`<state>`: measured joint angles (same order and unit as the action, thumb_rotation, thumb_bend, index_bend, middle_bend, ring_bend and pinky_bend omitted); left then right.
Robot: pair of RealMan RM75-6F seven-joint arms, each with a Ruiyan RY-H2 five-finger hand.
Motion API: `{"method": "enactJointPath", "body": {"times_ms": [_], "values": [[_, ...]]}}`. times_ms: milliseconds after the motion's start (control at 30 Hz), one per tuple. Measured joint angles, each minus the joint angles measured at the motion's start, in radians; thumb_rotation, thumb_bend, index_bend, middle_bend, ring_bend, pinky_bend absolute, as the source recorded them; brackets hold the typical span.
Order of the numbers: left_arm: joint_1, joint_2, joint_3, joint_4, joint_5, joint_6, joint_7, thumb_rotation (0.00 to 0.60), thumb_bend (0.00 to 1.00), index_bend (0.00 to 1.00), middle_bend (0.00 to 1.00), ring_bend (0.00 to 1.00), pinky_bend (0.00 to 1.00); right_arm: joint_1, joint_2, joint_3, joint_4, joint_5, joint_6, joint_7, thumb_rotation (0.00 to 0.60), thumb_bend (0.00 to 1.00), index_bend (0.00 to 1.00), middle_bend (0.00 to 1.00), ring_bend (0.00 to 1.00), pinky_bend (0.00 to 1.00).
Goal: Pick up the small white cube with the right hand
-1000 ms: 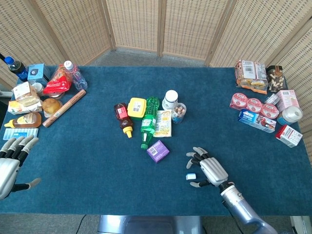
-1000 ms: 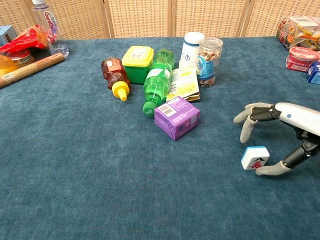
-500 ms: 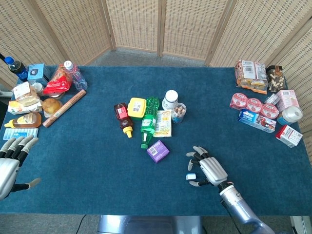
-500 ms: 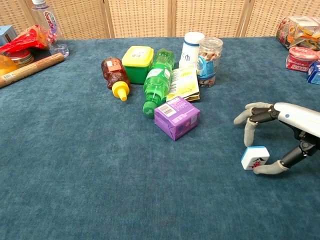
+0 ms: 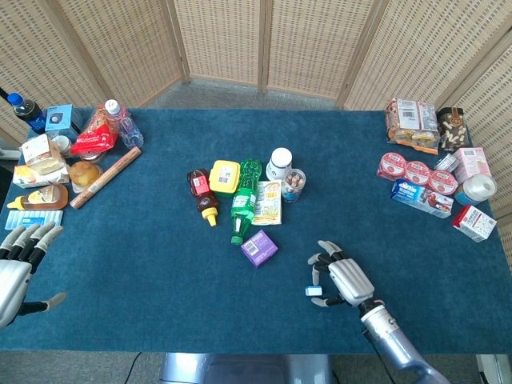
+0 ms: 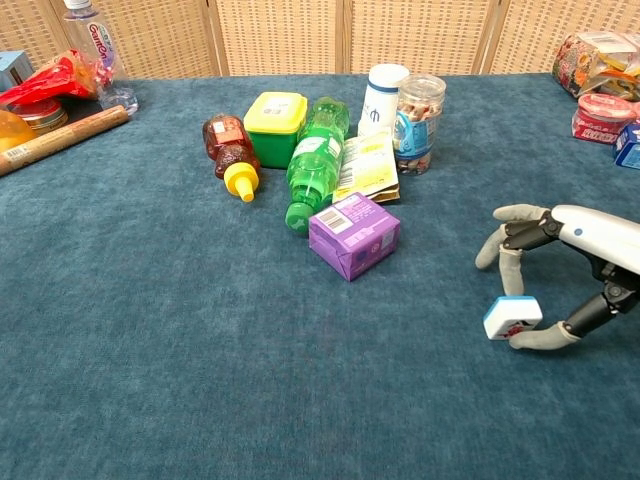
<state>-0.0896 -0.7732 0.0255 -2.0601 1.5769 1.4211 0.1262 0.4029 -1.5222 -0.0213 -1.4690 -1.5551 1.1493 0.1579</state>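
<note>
As the fingers curled in over the last second, the right hand [image 6: 575, 275] came to pinch the small white cube [image 6: 511, 317] between a down-reaching finger on its top and the thumb beneath its right edge. The chest view showed the cube tipped, its printed face turned more downward than it had been half a second before, when it stood upright on the cloth with the finger only near it. It seemed to have its near edge just off the blue table [image 6: 200, 380], though whether it was wholly clear of the cloth could not be told. In the head view the cube [image 5: 314, 290] sat tight against the fingertips of the right hand [image 5: 344, 280], at the front of the table and right of centre.

By that showing the grasp was made and the lift just starting; a firmer hold looked wise before raising, since so shallow a pinch on a tilted block could let it roll out.

Beyond the hand, the purple box [image 6: 354, 234] lay well apart to the left, with the green bottle [image 6: 315, 160] and yellow tub [image 6: 276, 126] behind it. The left hand [image 5: 16, 268] hovered with fingers apart, holding nothing, at the far front-left edge.
</note>
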Motion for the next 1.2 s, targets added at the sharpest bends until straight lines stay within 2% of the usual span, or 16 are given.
{"method": "enactJointPath", "body": {"times_ms": [233, 567, 867, 1200], "values": [[0.000, 0.001, 0.000, 0.000, 0.001, 0.000, -0.001, 0.600, 0.00, 0.00, 0.00, 0.00, 0.00, 0.001, -0.005, -0.001, 0.009, -0.005, 0.003, 0.001, 0.600, 0.23, 0.69, 0.34, 0.00, 0.00], [-0.002, 0.000, -0.001, 0.001, 0.001, -0.002, -0.004, 0.600, 0.00, 0.00, 0.00, 0.00, 0.00, 0.003, -0.005, 0.007, -0.003, -0.006, 0.012, -0.012, 0.600, 0.23, 0.70, 0.34, 0.00, 0.00], [-0.001, 0.004, -0.001, -0.002, 0.008, 0.004, -0.012, 0.600, 0.00, 0.00, 0.00, 0.00, 0.00, 0.010, 0.031, 0.030, -0.080, -0.011, 0.034, -0.050, 0.600, 0.23, 0.70, 0.34, 0.00, 0.00], [0.002, 0.009, 0.001, -0.006, 0.018, 0.011, -0.019, 0.600, 0.00, 0.00, 0.00, 0.00, 0.00, 0.041, 0.096, 0.107, -0.219, 0.007, 0.049, -0.129, 0.600, 0.22, 0.70, 0.34, 0.00, 0.00]]}}
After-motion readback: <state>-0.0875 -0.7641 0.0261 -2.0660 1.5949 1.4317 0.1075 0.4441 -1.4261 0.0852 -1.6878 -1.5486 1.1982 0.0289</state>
